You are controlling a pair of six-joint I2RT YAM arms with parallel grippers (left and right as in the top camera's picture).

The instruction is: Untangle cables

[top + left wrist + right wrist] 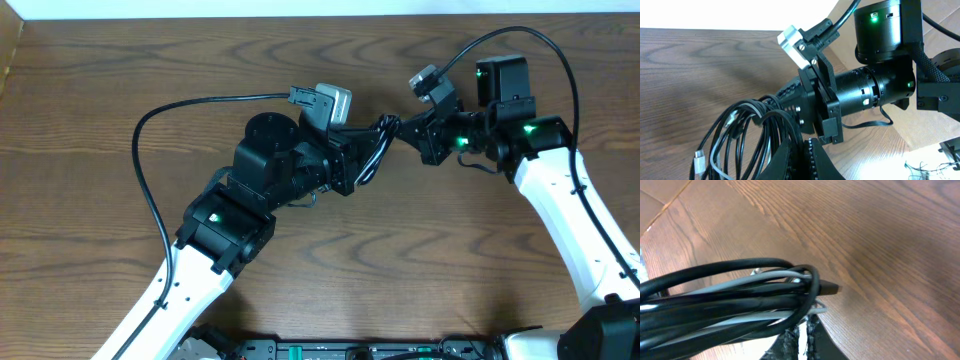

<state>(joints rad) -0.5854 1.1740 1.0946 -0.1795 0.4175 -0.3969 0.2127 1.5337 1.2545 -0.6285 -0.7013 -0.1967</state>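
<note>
The cables [374,150] are a small coil of thin black cords with one white cord, held off the wooden table by my left gripper at the middle. My left gripper [360,163] is shut on the coil's left side. In the left wrist view its jaws [805,156] close on black strands of the cables [740,132], and a white plug [698,161] hangs at the lower left. My right gripper [408,132] is shut empty beside the coil's right end. In the right wrist view the cables [730,297] lie across its fingertips [802,332], with a black plug end [829,287] sticking out.
The left arm's thick black cable [150,130] arcs over the left half of the wooden table [100,60]. The right arm's thick cable [545,42] loops above its wrist. The right arm's wrist body [875,95] sits close in front of the left wrist camera.
</note>
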